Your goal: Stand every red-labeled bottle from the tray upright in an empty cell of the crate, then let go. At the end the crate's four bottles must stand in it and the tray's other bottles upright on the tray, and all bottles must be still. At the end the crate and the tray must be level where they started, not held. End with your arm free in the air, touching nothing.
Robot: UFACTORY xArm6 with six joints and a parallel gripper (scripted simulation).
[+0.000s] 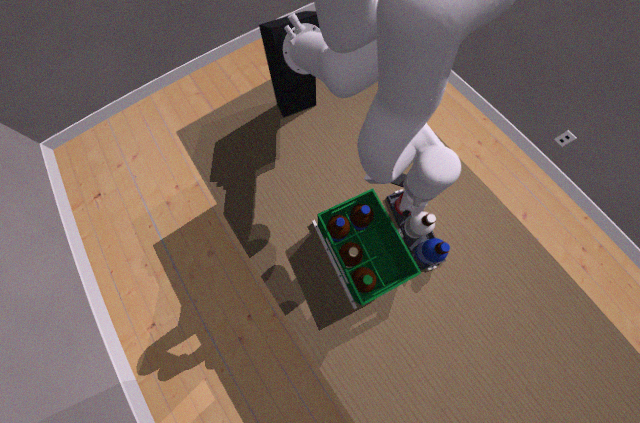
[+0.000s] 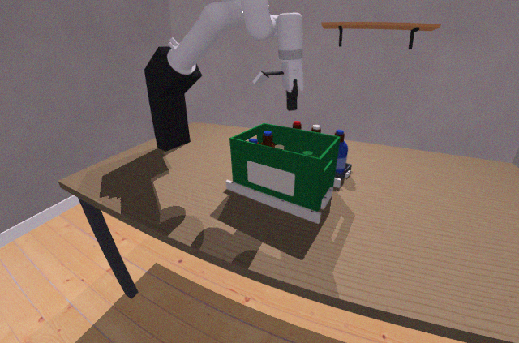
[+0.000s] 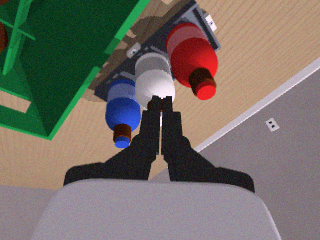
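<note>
A green crate stands on the table. It holds brown bottles: two with blue caps, one with a cream cap and one with a green cap. All but one of the cells on its tray side are empty. Behind it a dark tray carries a red-labeled bottle, a white-labeled bottle and a blue-labeled bottle, all upright. My gripper is shut and empty. It hangs above the tray, over the white-labeled bottle, right beside the red-labeled one.
The crate sits on a pale base plate. The arm's black base column stands at the table's back left. A wooden shelf hangs on the wall. In the top view the arm hides the red-labeled bottle.
</note>
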